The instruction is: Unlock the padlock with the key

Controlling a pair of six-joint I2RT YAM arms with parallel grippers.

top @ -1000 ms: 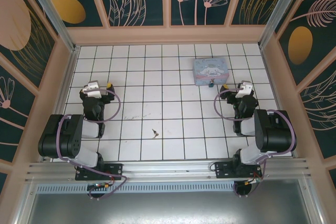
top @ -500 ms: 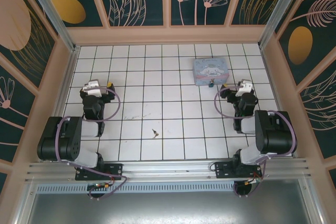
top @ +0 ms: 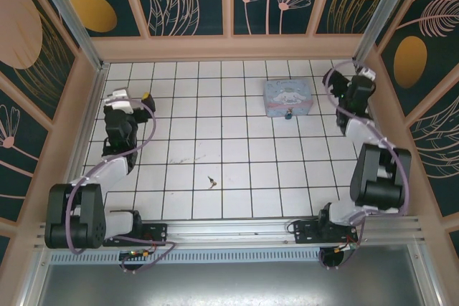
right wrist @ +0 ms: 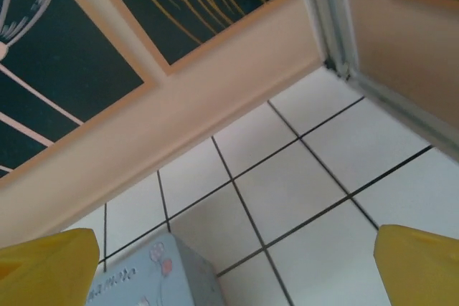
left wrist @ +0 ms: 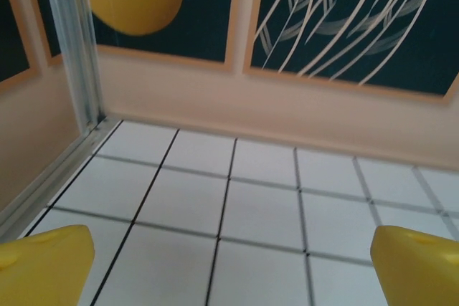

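Key pickup not yet begun, both grippers empty.

My left gripper [left wrist: 229, 270] and right gripper [right wrist: 233, 266] are spread wide, holding nothing. The key [top: 211, 181] lies mid-bench towards the near edge. The padlock [top: 287, 113] sits against the tin box [top: 288, 94], far right. I'd lower the left gripper over the key, fingers straddling its shaft, and pinch low against the tiles.

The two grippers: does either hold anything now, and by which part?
Nothing is held. The left gripper and the right gripper are both open; the key lies alone on the tiles, the padlock is at the tin box.
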